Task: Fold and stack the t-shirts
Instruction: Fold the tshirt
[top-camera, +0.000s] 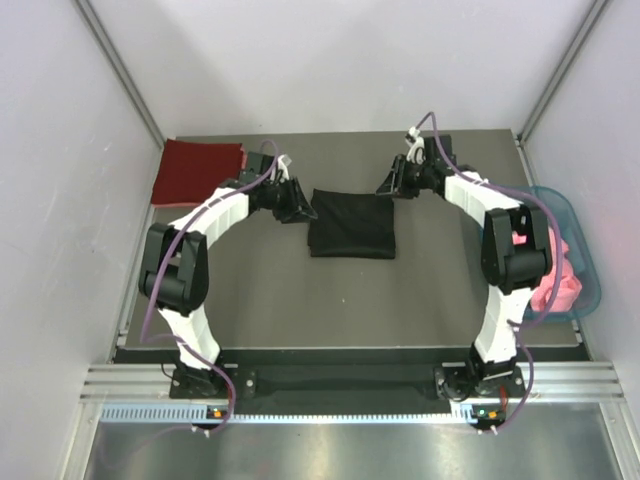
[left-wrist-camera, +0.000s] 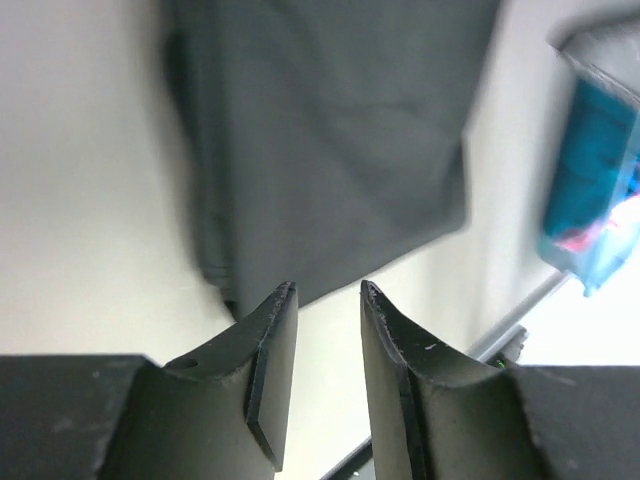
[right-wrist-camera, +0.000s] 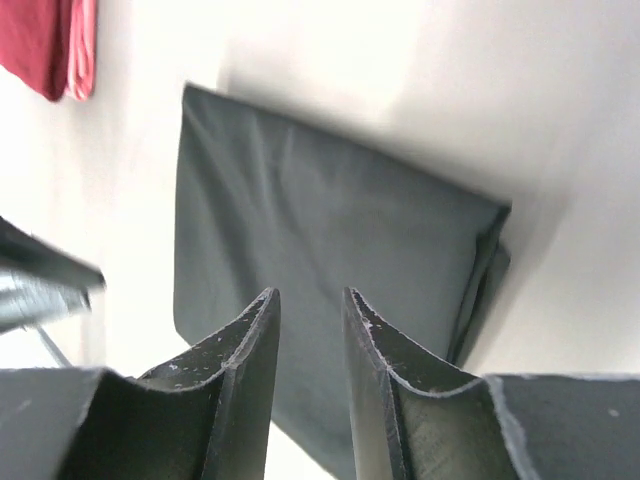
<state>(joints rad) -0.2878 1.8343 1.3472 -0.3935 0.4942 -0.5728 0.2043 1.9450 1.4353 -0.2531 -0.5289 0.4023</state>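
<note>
A black t-shirt (top-camera: 350, 224) lies folded into a rectangle at the middle of the table. My left gripper (top-camera: 300, 208) hovers just off its upper left corner, and my right gripper (top-camera: 389, 186) just off its upper right corner. In the left wrist view the left gripper (left-wrist-camera: 328, 290) is open and empty, with the black t-shirt (left-wrist-camera: 330, 130) beyond its tips. The right gripper (right-wrist-camera: 308, 293) is also open and empty above the black t-shirt (right-wrist-camera: 330, 230). A dark red t-shirt (top-camera: 197, 172) lies folded at the back left. A pink t-shirt (top-camera: 556, 285) sits in the basket.
The teal plastic basket (top-camera: 588, 262) stands at the table's right edge and also shows in the left wrist view as a blurred basket (left-wrist-camera: 592, 190). The dark red t-shirt (right-wrist-camera: 40, 40) shows at the top left of the right wrist view. Grey walls close in both sides.
</note>
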